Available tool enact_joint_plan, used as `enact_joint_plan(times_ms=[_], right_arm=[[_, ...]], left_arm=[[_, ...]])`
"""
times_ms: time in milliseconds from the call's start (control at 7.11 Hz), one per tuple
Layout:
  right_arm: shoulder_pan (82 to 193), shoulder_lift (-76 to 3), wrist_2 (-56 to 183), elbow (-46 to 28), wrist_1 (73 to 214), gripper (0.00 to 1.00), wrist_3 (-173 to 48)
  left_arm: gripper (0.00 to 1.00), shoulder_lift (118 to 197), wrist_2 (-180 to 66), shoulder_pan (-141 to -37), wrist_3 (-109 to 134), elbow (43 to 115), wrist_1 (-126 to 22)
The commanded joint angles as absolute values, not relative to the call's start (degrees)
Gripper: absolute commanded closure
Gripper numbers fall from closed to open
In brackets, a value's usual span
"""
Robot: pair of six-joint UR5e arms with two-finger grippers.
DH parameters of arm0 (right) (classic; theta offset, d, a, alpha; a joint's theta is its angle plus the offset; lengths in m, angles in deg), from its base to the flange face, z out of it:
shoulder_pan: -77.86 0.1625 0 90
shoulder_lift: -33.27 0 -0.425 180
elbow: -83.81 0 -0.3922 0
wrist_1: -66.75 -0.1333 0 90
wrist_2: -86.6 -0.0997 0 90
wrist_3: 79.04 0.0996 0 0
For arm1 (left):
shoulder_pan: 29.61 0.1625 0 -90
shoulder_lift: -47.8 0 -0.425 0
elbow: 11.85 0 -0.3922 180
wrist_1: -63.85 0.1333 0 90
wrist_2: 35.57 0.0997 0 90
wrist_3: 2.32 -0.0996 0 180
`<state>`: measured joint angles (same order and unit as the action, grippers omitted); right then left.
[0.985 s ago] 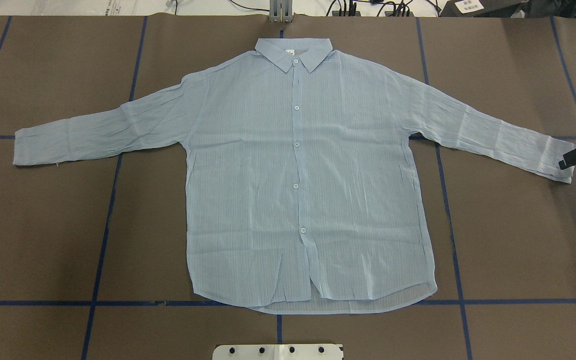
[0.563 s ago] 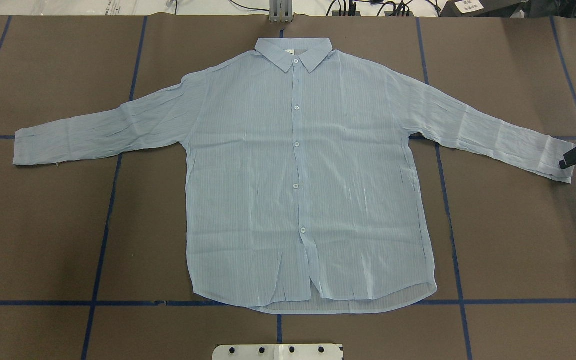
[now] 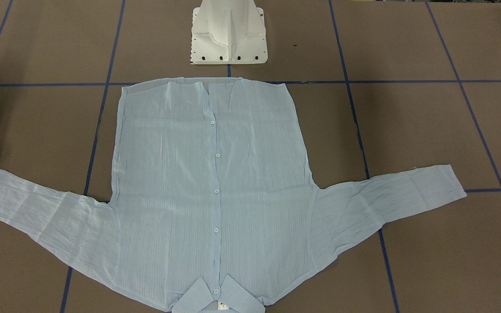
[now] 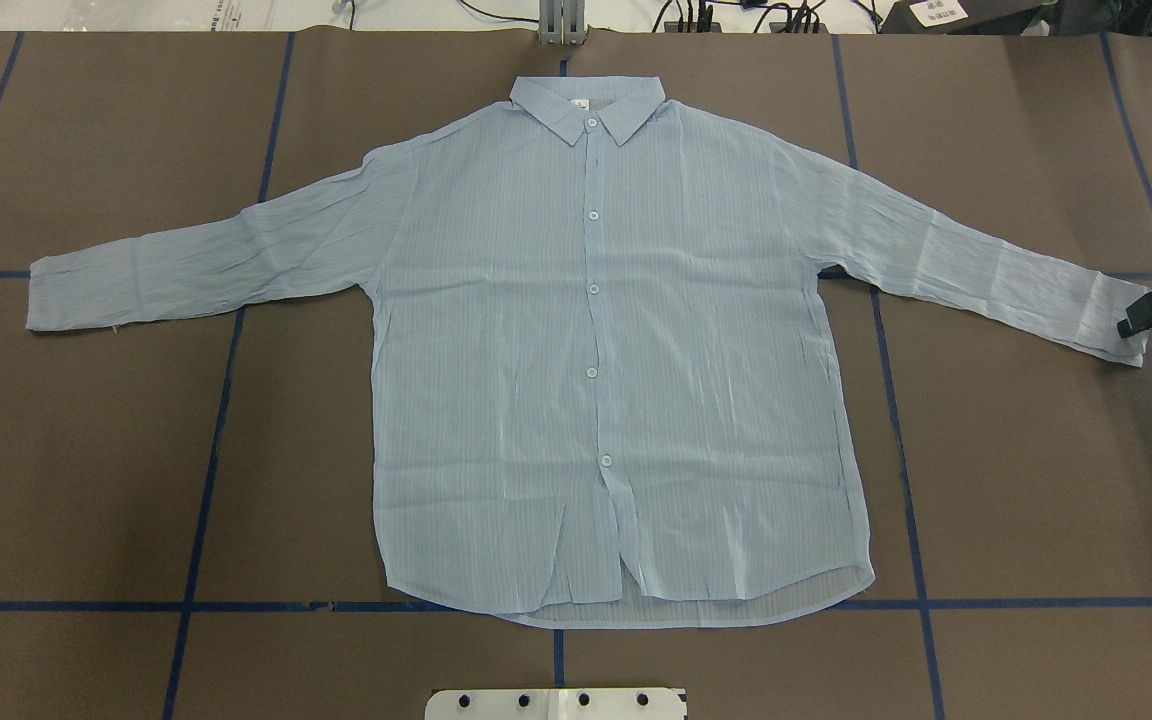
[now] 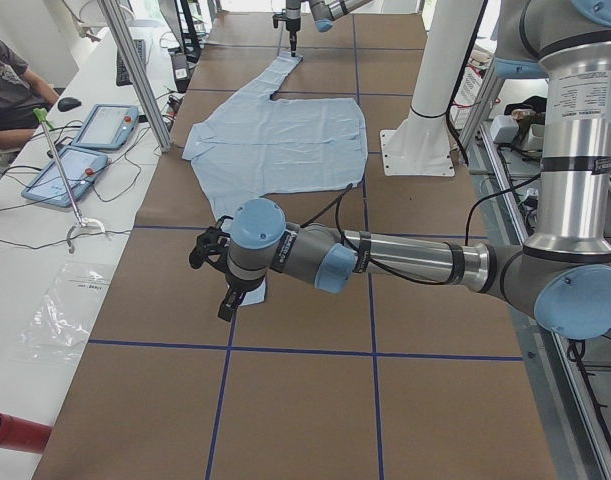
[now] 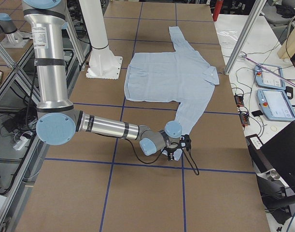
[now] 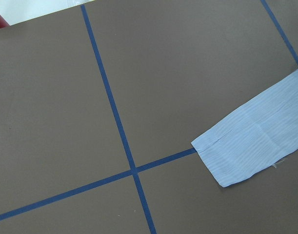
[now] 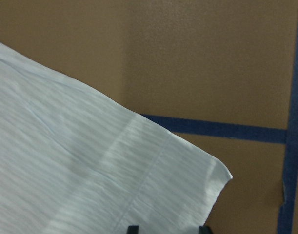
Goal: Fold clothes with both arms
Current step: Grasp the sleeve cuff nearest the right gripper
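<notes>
overhead exterior view is showing the shirt lying flat and buttoned on the table, sleeves spread. the right hand is resting at its near cuff, fingers standing apart (nothing pinched). the left hand is hovering above the other cuff; i cannot tell whether it is open or closed

This is a robotics lab, plainly. A wide table covered in brown paper is marked off with a grid of dark-blue tape lines, and a white central pedestal stands at its edge. Two grey metal jointed robot arms with light-blue joint caps reach over it, the left arm and the right arm. Silver aluminium frame posts line one side, beside a white bench carrying grey touchscreen control pendants, where a person sits.
</notes>
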<state>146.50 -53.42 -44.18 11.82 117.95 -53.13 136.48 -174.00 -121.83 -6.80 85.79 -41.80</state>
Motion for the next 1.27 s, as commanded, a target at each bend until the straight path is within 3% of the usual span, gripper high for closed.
enact_joint_plan(times_ms=[0, 141, 563, 703, 844, 1125], right_arm=[[146.41, -53.31, -44.18, 11.57, 117.99, 0.87, -53.2], [146.41, -53.13, -44.26, 11.13, 117.99, 1.0, -53.2], [146.59, -53.92, -43.91, 10.25, 117.73, 0.96, -53.21], [146.5, -53.92, -43.91, 10.51, 117.73, 0.54, -53.2], [146.5, -54.01, -44.35, 10.43, 117.82, 0.3, -53.2], [146.5, -54.01, -44.44, 10.6, 118.08, 0.26, -53.2]], left_arm=[[0.0, 136.49, -173.99, -121.81, -6.8, 85.71, -41.8], [0.0, 136.49, -173.99, -121.81, -6.8, 85.71, -41.8], [0.0, 136.4, -173.99, -121.81, -6.8, 84.93, -41.97], [0.0, 136.48, -174.17, -121.81, -6.89, 84.92, -41.97], [0.0, 136.49, -174.17, -121.81, -6.89, 84.92, -41.97], [0.0, 136.49, -174.17, -121.81, -6.89, 84.92, -41.97]])
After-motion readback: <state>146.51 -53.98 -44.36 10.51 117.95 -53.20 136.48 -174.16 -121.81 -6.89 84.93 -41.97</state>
